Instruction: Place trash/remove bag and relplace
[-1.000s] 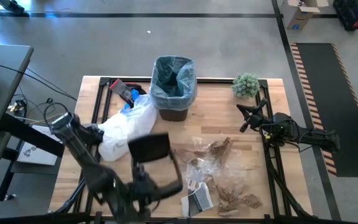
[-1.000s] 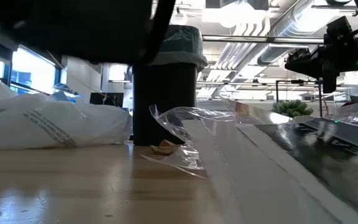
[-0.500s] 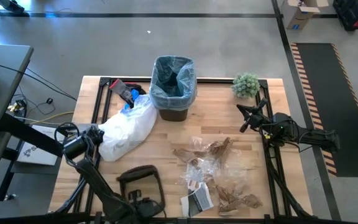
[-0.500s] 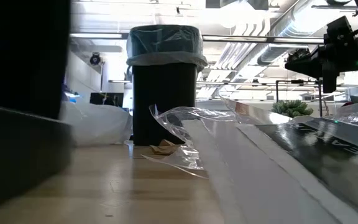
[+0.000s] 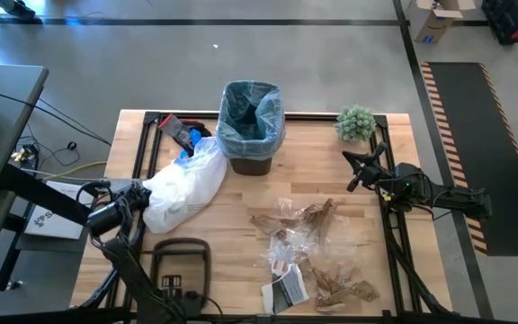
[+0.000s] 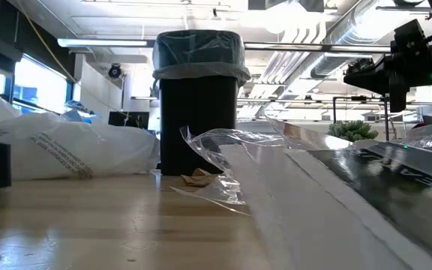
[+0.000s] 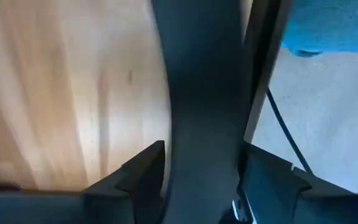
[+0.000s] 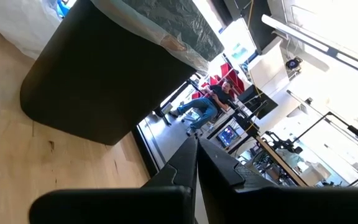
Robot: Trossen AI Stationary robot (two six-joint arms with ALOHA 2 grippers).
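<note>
**Nothing binned yet: trash on the table, bag in the bin**

High view: the trash (image 5: 308, 252) lies loose on the table (image 5: 241, 216), near its front, well apart from the bin (image 5: 251, 126). The bag (image 5: 252, 106) lines the bin, its rim folded over the top. A whiter bag (image 5: 183, 184) lies just beside the bin on the left. A plant (image 5: 356, 122) stands at the back right corner. The left gripper (image 5: 180, 279) sits low at the front left edge, holding nothing; whether its fingers are spread I cannot tell. The right gripper (image 5: 360, 171) waits at the right edge, near the plant, also empty.

Low view: the bin (image 6: 198, 105) stands upright with the bag's rim (image 6: 199, 52) over it. A clear wrapper (image 6: 223, 161) and a brown scrap (image 6: 199, 177) rest on the table in front of it.

Left wrist view: only table wood, dark arm parts, grey floor and something blue show; no trash in reach.

Right wrist view: the right fingers (image 8: 176, 171) are pressed together, pinching nothing, pointing toward the bin (image 8: 104, 81).

Judgement: every step seems left, namely collecting trash, pulling the bag, fitting a new one.
</note>
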